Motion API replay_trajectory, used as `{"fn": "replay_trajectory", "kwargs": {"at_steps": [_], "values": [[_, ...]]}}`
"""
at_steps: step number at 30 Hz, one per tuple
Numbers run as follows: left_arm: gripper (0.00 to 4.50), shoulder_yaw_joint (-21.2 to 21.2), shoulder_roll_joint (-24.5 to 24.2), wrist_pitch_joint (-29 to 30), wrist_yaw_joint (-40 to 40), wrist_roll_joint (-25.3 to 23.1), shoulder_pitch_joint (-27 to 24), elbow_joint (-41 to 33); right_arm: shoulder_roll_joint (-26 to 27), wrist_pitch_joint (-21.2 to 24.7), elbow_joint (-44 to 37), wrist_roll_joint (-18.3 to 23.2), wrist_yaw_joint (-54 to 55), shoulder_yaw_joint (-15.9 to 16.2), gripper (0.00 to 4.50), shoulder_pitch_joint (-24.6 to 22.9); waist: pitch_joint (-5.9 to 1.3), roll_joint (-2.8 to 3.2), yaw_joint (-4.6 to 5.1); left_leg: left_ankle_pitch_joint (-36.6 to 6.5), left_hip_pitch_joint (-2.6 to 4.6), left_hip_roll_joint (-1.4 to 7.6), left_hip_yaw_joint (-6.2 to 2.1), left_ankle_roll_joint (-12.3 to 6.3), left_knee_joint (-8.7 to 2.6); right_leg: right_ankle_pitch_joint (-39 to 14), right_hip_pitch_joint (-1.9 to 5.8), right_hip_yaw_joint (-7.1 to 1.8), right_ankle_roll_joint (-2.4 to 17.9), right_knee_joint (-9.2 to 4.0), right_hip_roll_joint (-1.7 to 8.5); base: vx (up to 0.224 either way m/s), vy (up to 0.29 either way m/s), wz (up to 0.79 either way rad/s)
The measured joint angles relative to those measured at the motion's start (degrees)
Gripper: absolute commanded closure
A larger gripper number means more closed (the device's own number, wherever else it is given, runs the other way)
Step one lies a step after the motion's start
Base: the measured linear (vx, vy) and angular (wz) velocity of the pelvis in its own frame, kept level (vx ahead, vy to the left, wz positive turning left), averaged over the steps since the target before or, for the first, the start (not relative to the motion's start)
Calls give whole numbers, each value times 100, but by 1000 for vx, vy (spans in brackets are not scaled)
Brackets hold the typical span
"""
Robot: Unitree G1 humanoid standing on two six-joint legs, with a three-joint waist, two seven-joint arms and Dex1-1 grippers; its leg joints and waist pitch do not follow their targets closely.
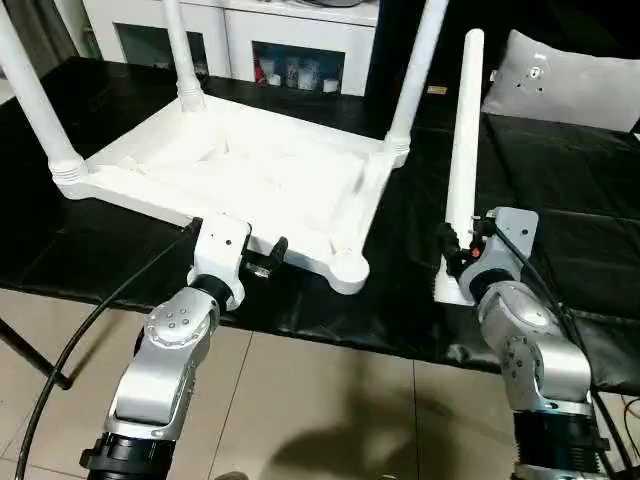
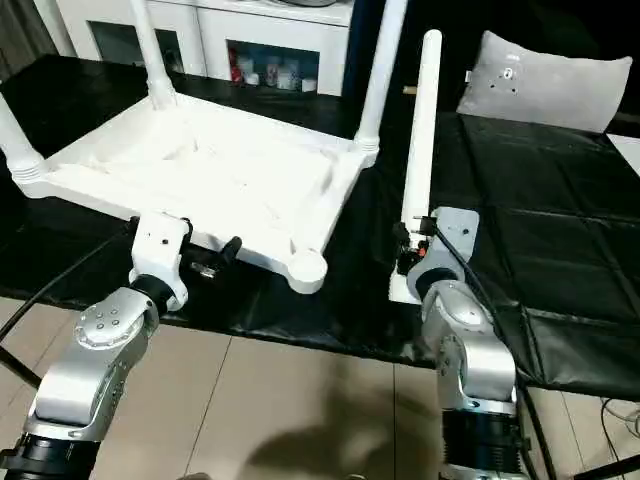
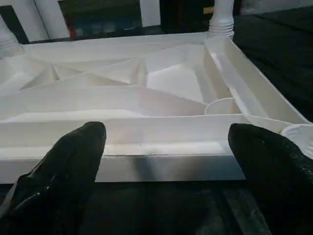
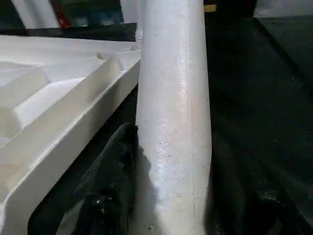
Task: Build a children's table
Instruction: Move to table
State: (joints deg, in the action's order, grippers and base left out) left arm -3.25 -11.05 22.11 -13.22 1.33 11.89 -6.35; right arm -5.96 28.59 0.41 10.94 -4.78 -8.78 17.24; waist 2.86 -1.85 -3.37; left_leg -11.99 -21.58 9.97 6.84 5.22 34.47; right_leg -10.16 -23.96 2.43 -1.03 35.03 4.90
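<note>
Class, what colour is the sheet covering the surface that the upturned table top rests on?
Black sheet, seen best in the left eye view.

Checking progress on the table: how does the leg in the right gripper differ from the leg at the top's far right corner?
The held leg is loose, clamped near its thick end by the right gripper, standing beside the top. The far-right leg is already seated in its corner socket and untouched. The held leg's base rests on the black cover; the other's sits in the top. Both are white, tapered and upright.
</note>
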Motion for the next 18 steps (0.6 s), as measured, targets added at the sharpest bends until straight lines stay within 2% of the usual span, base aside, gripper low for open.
{"fn": "replay_trajectory", "kwargs": {"at_steps": [3, 7, 10, 15, 17, 18], "values": [[0, 6, -32, 2, -46, 20, 123, 144, 9, -308, 1, 3, -256, 120, 265, 54, 3, 3, -3, 15, 14, 12, 8, 22, -1, 4, 6, -3, -9, 0, -8, 0, 0, 0], [0, 181, 59, 79, -404, 499, 679, 260, 147, -488, 32, 504, -708, -20, 265, 434, 5, 1, -9, 34, 26, 13, 16, 26, 0, 31, 13, -13, -8, -2, -8, 0, 0, 0], [0, 256, 151, 178, -687, 907, 992, 155, 238, -502, 68, 913, -964, -191, 265, 641, 4, -3, -37, 34, 38, 13, 21, 25, 0, 34, 14, -14, -4, -1, -4, 0, 0, 0], [0, 322, 367, 309, -774, 1173, 1316, 224, 273, -550, 312, 1530, -1534, -426, 265, 762, 4, -2, -71, 42, 19, 18, 26, 13, 0, 50, -6, -8, 24, -2, -5, 0, 0, 0], [0, 499, 602, 508, -770, 1505, 1493, 264, 306, -474, 322, 1768, -1721, -483, 265, 817, 5, -2, -93, 43, 16, 19, 31, 9, 0, 49, -9, -9, 27, -3, -5, 0, 0, 0], [0, 634, 768, 699, -782, 1826, 1644, 280, 325, -267, 323, 2031, -1871, -537, 265, 892, 5, -4, -103, 43, 17, 19, 35, 8, 0, 48, -9, -10, 28, -4, -5, 0, 0, 0]]}}
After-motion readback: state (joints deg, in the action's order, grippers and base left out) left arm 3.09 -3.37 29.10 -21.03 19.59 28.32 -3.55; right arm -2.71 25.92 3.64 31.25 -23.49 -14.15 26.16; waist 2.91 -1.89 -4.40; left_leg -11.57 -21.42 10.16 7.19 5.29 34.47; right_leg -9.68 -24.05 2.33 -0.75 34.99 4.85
